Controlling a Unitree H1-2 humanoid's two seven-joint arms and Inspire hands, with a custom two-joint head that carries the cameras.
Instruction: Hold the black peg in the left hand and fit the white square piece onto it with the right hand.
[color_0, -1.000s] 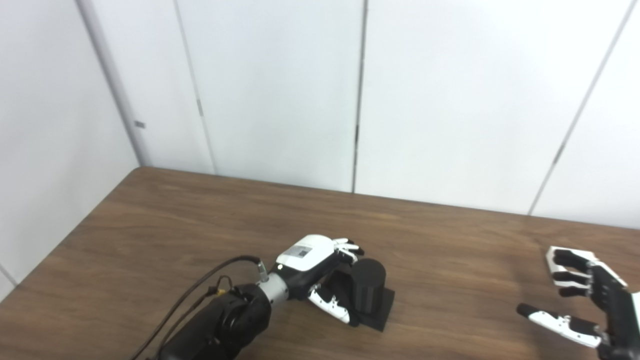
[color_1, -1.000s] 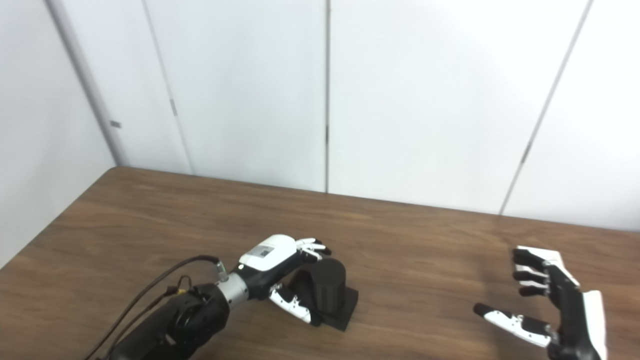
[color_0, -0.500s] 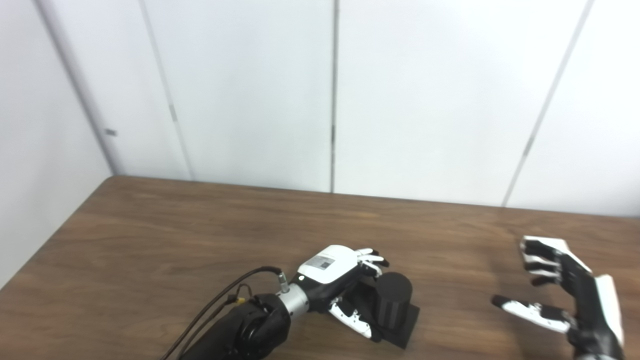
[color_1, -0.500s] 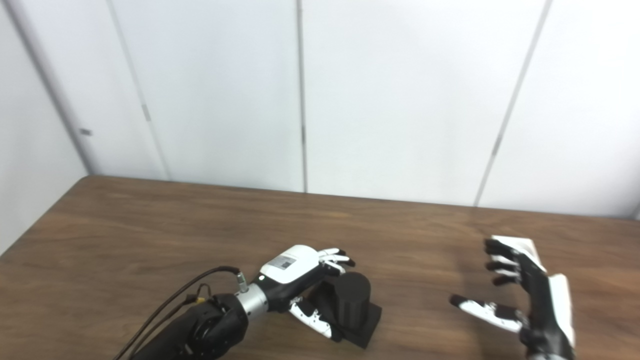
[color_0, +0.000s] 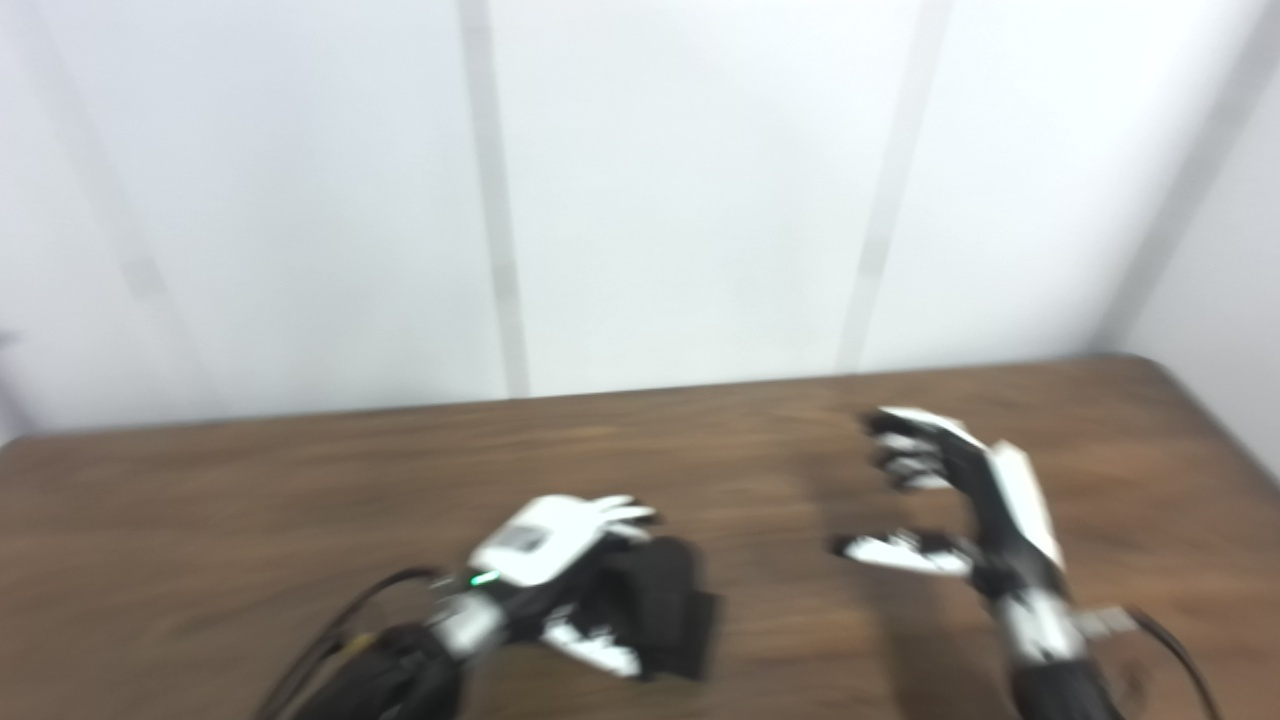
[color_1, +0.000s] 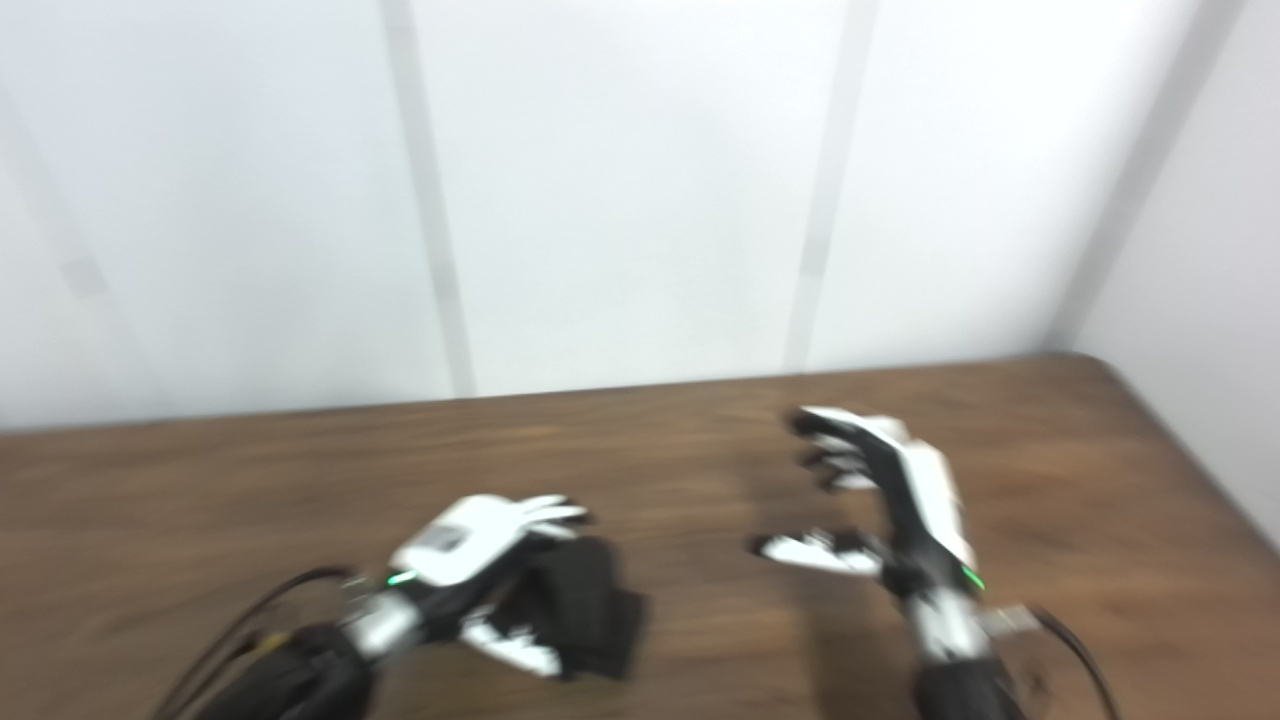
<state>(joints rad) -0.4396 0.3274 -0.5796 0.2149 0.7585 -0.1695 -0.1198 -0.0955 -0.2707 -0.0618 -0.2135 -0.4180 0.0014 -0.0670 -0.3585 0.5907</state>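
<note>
Peg stands black in the left hand's curled grip; the right hand hovers spread and empty, well apart rightward above the surface; the white piece shows partly behind that hand's fingers.

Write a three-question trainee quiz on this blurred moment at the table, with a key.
1. True or false: the right hand holds a white square piece.
2. Which hand is at the black peg? A) left hand B) right hand C) neither
3. Fill in: the right hand's fingers are ____, with nothing between them.

Key
1. False. Its fingers are apart and hold nothing; the white piece shows partly on the table behind them.
2. A. The left hand is cupped round the peg, though blur hides how firm the grip is.
3. Spread.
</note>
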